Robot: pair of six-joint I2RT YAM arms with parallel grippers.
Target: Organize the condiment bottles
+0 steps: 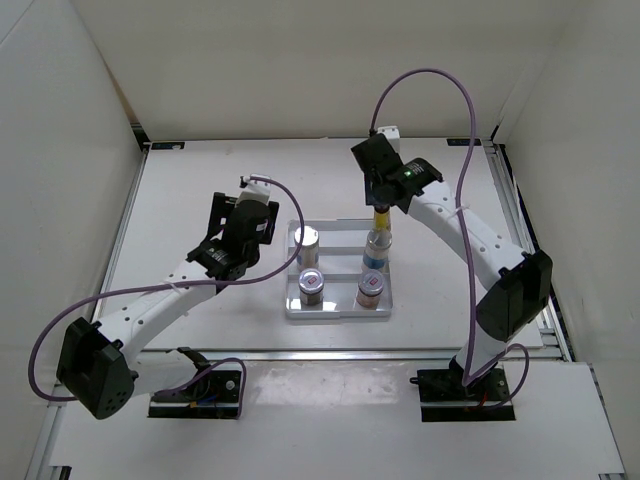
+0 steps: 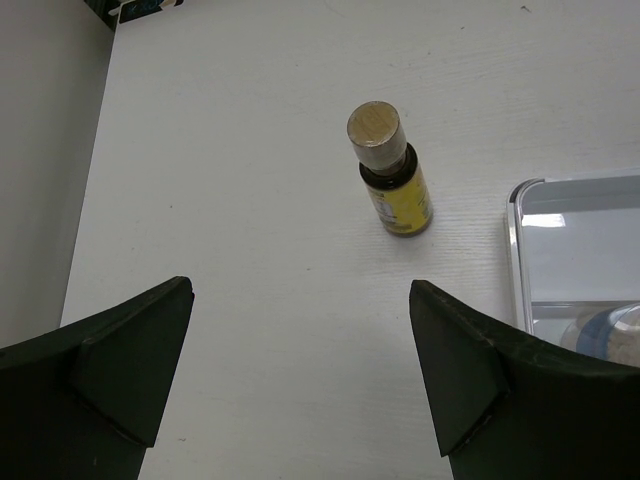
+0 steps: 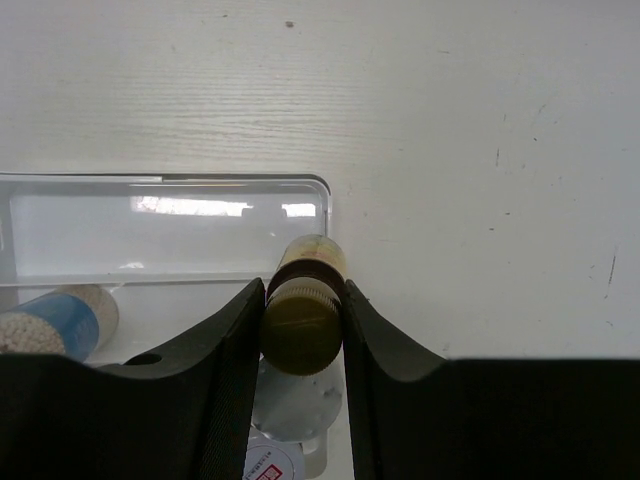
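Bottle (image 3: pixel 310 258) clamped in right gripper (image 3: pixel 303 292); left gripper (image 2: pixel 298 290) agape, its camera showing second bottle (image 2: pixel 395 190).

White table (image 1: pixel 190 190) enclosed by 3 plain white walls (image 1: pixel 300 70)

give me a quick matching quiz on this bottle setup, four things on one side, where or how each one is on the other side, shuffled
Things
1. yellow bottle in the left wrist view
2. yellow bottle in the right wrist view
3. short jars
4. left gripper

Place or state
a. open, nothing between its fingers
b. front row of the tray
c. standing upright on the bare table, beside the tray
d. clamped at the cap by the right gripper

Pairs: 1-c, 2-d, 3-b, 4-a
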